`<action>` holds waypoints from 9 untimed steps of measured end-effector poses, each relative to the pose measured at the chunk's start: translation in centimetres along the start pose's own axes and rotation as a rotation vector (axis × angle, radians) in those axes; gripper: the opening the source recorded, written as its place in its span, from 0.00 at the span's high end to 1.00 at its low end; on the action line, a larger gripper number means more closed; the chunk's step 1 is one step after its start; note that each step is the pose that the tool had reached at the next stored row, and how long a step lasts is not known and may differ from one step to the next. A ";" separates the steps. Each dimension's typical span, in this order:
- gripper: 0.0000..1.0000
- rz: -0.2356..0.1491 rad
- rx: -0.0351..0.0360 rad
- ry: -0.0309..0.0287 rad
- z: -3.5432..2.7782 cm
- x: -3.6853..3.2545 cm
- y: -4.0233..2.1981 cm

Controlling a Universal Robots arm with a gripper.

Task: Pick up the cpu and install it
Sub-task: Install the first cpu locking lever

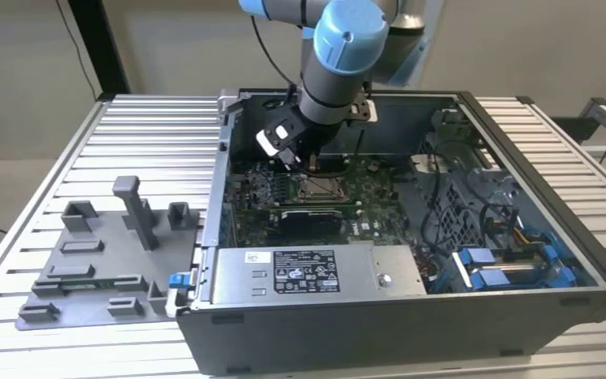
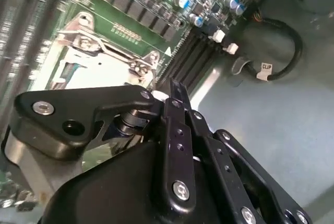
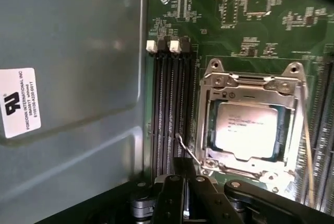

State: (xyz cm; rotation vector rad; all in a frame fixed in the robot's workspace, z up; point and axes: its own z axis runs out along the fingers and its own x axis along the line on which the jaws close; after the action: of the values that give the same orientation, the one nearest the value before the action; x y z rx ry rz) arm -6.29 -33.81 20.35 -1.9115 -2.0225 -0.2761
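The cpu, a pale silvery square, lies in the motherboard socket under the metal frame, with its top showing through the frame's window. In the exterior view the socket sits mid-board inside the open computer case. My gripper hangs just beside the socket, between it and the memory slots. Its black fingers are pressed together, with their tips by the thin wire lever. In the second wrist view the gripper points down at the board next to the socket frame. The arm reaches into the case and ends at the gripper.
Grey plastic fixture blocks stand on the slatted table at the exterior view's left. A power supply fills the case's front, and blue drive clips sit at its right. The grey case wall is close beside the memory slots. A black cable loops nearby.
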 end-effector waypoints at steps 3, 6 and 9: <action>1.00 0.000 0.0002 -0.0014 0.17 -0.03 -0.80; 1.00 0.000 0.0003 0.0000 0.13 -0.16 -1.01; 1.00 -0.001 -0.0002 0.0104 -0.12 -0.84 -1.26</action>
State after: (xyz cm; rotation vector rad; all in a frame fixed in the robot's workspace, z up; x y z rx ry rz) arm -7.50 -34.72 20.26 -1.9051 -2.0171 -0.2860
